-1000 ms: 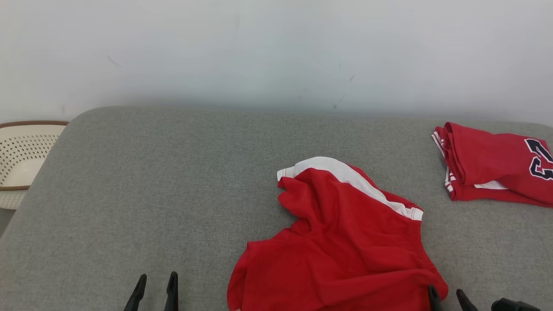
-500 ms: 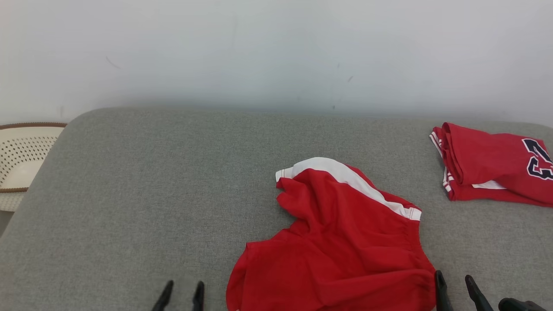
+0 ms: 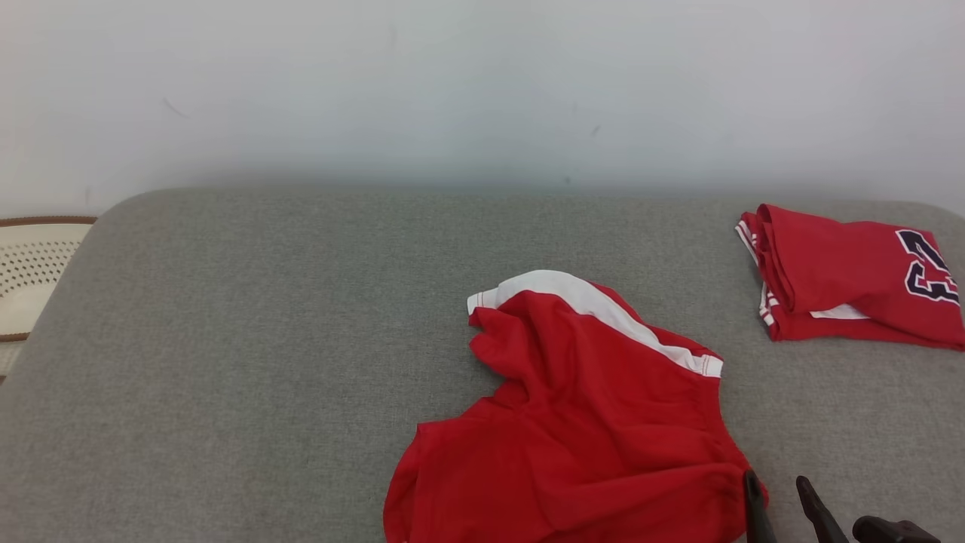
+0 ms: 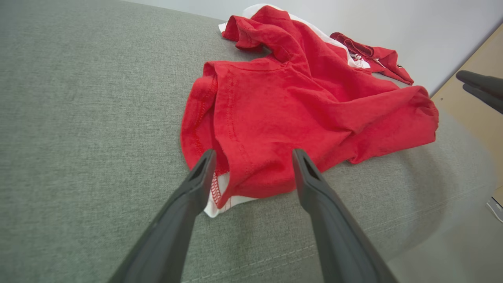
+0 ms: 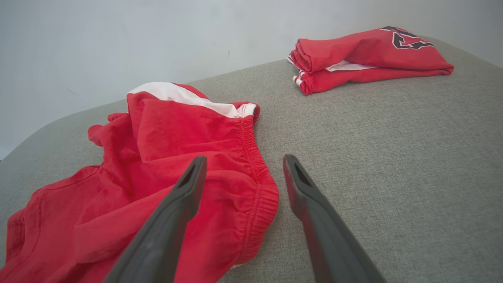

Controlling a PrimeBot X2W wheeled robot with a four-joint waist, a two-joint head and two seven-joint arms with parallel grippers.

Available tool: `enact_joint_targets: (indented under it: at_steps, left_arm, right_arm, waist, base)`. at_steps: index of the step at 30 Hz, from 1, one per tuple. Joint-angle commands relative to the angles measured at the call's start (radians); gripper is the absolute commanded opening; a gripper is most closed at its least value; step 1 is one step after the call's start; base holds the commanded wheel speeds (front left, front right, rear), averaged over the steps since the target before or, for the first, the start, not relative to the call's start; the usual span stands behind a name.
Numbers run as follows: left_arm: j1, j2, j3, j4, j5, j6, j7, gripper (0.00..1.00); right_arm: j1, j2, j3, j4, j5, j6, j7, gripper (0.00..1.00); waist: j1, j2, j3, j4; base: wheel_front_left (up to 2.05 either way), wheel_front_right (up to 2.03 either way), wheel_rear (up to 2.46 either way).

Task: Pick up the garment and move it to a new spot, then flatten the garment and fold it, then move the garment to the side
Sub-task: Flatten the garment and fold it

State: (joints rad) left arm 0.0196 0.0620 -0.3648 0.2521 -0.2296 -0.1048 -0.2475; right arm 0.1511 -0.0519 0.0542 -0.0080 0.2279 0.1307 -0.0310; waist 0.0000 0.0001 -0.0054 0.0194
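Two red garments are present: one crumpled garment (image 3: 588, 422) and one folded garment (image 3: 844, 279). There is one grey padded surface (image 3: 226, 339) and one perforated basket (image 3: 34, 271). Two grippers are counted: one left gripper (image 4: 254, 155) and one right gripper (image 3: 776, 483).

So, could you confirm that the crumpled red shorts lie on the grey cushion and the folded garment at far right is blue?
Not quite: the folded garment is red, not blue, as the head view shows; the red shorts do lie on the grey cushion.

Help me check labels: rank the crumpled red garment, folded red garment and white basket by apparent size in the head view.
1. crumpled red garment, nearest the camera
2. folded red garment
3. white basket, cut off by the frame edge
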Motion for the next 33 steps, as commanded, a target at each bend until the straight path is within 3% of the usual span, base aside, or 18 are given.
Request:
enact_joint_targets:
  at_steps: [1, 11, 12, 13, 14, 15, 23, 27, 29, 33]
  left_arm:
    - [-0.005, 0.003, 0.0, 0.011, 0.001, -0.003, 0.0, 1.0]
    - [-0.081, 0.002, -0.022, 0.14, -0.021, -0.008, 0.014, 1.0]
    - [-0.089, 0.001, -0.028, 0.156, -0.029, -0.012, 0.018, 0.89]
    - [-0.101, 0.002, -0.034, 0.17, -0.038, -0.015, 0.02, 0.49]
    - [-0.114, 0.001, -0.044, 0.184, -0.038, -0.016, 0.021, 0.35]
    - [-0.126, 0.001, -0.05, 0.194, -0.044, -0.016, 0.018, 0.0]
    - [-0.214, 0.025, -0.016, 0.159, -0.083, -0.018, -0.005, 0.0]
    - [-0.261, 0.083, 0.055, 0.05, -0.1, 0.002, -0.002, 0.0]
    - [-0.261, 0.083, 0.055, 0.05, -0.1, 0.002, -0.002, 0.0]
    - [-0.285, 0.145, 0.106, 0.004, -0.129, 0.008, 0.044, 0.0]
  right_arm:
    - [-0.012, 0.002, 0.005, 0.001, -0.002, 0.0, -0.005, 1.0]
    - [-0.015, 0.002, 0.019, 0.016, 0.018, 0.0, -0.025, 1.0]
    - [-0.016, 0.002, 0.02, 0.019, 0.019, 0.0, -0.027, 1.0]
    - [-0.017, 0.002, 0.021, 0.021, 0.02, 0.0, -0.029, 1.0]
    - [-0.019, 0.002, 0.023, 0.024, 0.021, 0.0, -0.031, 1.0]
    - [-0.019, 0.002, 0.024, 0.028, 0.021, 0.0, -0.032, 1.0]
    - [-0.034, 0.002, 0.027, 0.044, 0.031, 0.0, -0.044, 1.0]
    - [-0.036, 0.002, 0.023, 0.05, 0.033, 0.0, -0.052, 1.0]
    - [-0.036, 0.002, 0.023, 0.05, 0.033, 0.0, -0.052, 1.0]
    - [-0.053, 0.002, 0.032, 0.065, 0.035, 0.0, -0.057, 1.0]
  waist:
    - [0.0, -0.0001, 0.004, -0.009]
    - [0.0, -0.0001, 0.014, -0.047]
    - [0.0, -0.0001, 0.015, -0.049]
    - [0.0, -0.0001, 0.017, -0.05]
    - [0.0, -0.0001, 0.018, -0.051]
    - [0.0, -0.0001, 0.019, -0.053]
    - [0.0, -0.0001, 0.017, -0.05]
    - [0.0, -0.0001, 0.016, -0.042]
    - [0.0, -0.0001, 0.016, -0.042]
    - [0.0, -0.0001, 0.018, -0.045]
  base:
    - [0.0, 0.0, 0.0]
    - [0.0, 0.0, 0.0]
    - [0.0, 0.0, 0.0]
    - [0.0, 0.0, 0.0]
    - [0.0, 0.0, 0.0]
    - [0.0, 0.0, 0.0]
    - [0.0, 0.0, 0.0]
    - [0.0, 0.0, 0.0]
    - [0.0, 0.0, 0.0]
    - [0.0, 0.0, 0.0]
